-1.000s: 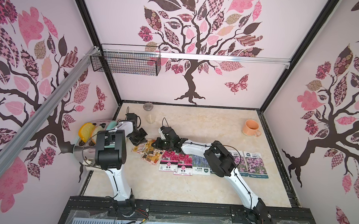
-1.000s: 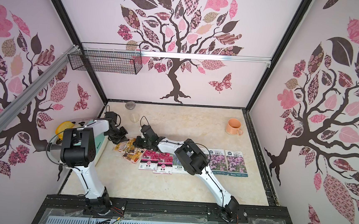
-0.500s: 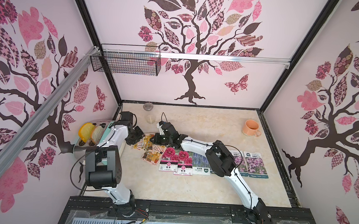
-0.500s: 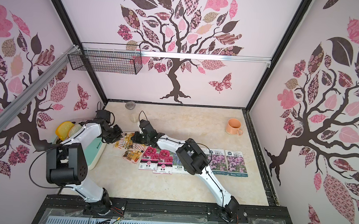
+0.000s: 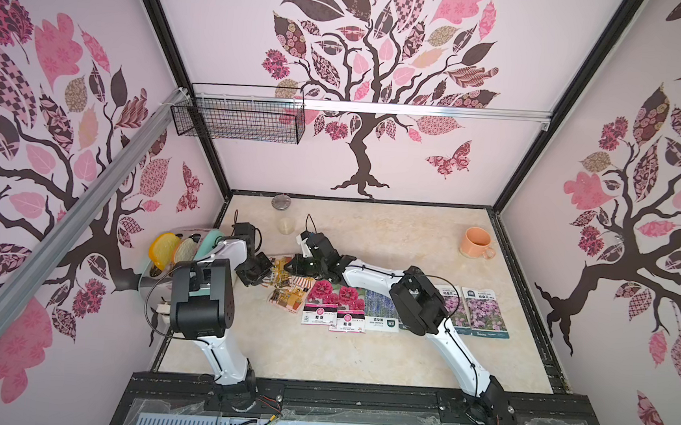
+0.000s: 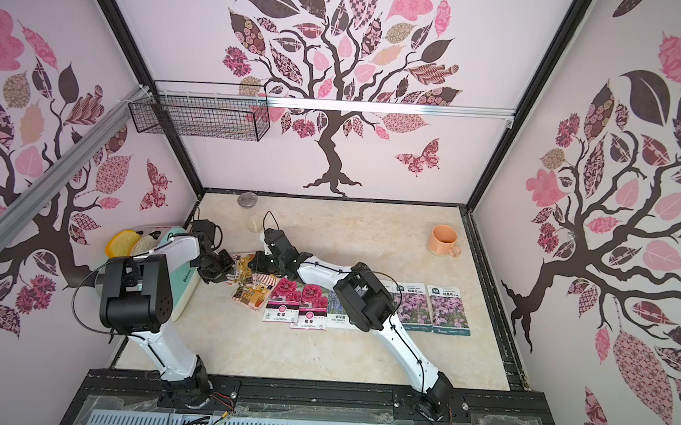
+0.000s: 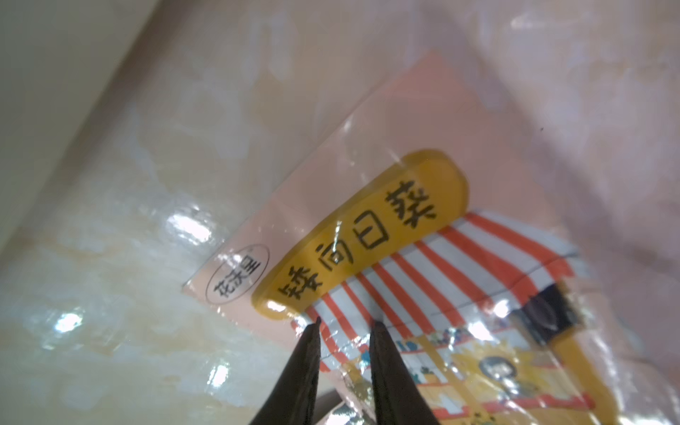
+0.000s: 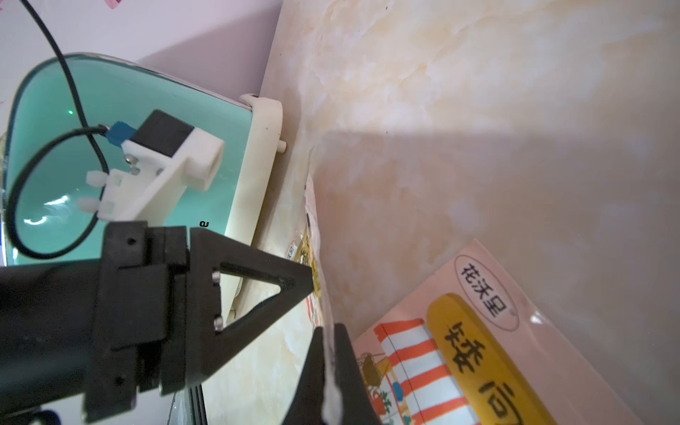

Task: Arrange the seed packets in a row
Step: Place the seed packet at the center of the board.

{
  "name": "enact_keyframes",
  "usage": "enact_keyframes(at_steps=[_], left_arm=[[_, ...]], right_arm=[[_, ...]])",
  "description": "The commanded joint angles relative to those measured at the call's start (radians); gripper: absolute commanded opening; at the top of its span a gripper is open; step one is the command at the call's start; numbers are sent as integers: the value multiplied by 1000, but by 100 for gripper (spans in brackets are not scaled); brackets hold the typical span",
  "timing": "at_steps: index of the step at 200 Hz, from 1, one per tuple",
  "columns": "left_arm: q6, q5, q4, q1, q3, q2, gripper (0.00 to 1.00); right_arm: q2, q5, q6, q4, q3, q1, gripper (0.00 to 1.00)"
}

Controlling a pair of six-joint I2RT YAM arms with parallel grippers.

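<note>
Left jaws: the left gripper (image 7: 347,324) has its fingers slightly parted, tips over the striped awning of the far orange packet (image 7: 371,235), with nothing pinched between them.
Right jaws: the right gripper (image 8: 329,331) is pressed together, nipping that packet's glossy edge.
Near orange packet (image 5: 290,296): flat on the table (image 5: 320,355), skewed, just left of the row.
Row: two red-pink packets (image 5: 334,305), then a lavender packet (image 5: 381,312), side by side. The right arm's elbow covers the next stretch, then come two pink-purple packets (image 5: 485,314).
Far corner: a mug (image 5: 475,242), well apart from it all.
</note>
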Motion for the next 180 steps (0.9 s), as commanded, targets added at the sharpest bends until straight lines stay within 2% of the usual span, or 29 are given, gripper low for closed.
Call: enact_keyframes(at_steps=[1, 11, 25, 37, 50, 66, 83, 102, 134, 158, 180], left_arm=[[-1, -3, 19, 17, 26, 66, 27], [3, -9, 6, 18, 40, 93, 26], [11, -12, 6, 20, 56, 130, 25], [14, -18, 9, 21, 62, 158, 23], [24, -18, 9, 23, 73, 186, 21], [83, -41, -19, 22, 114, 221, 19], [121, -116, -83, 24, 176, 248, 17], [126, -66, -57, 43, 176, 255, 16], [182, -110, -164, 43, 297, 326, 13], [214, -148, -201, 44, 359, 352, 12], [247, -162, -267, 45, 442, 394, 12]], right_arm=[[-5, -43, -8, -7, -21, 17, 0], [-11, -46, -15, -14, -26, 22, 0], [-25, -42, -42, -20, -41, 32, 13], [-27, -33, -80, -55, -33, 39, 29], [-26, -45, -126, -113, 1, 41, 30], [-71, -35, -190, -173, 25, 41, 37], [-112, 4, -253, -199, 8, 41, 39], [-136, 17, -299, -210, 6, 37, 39], [-120, -49, -296, -218, 37, 36, 38], [-131, -23, -320, -267, 36, 38, 38], [-180, 26, -363, -260, -30, 27, 39]])
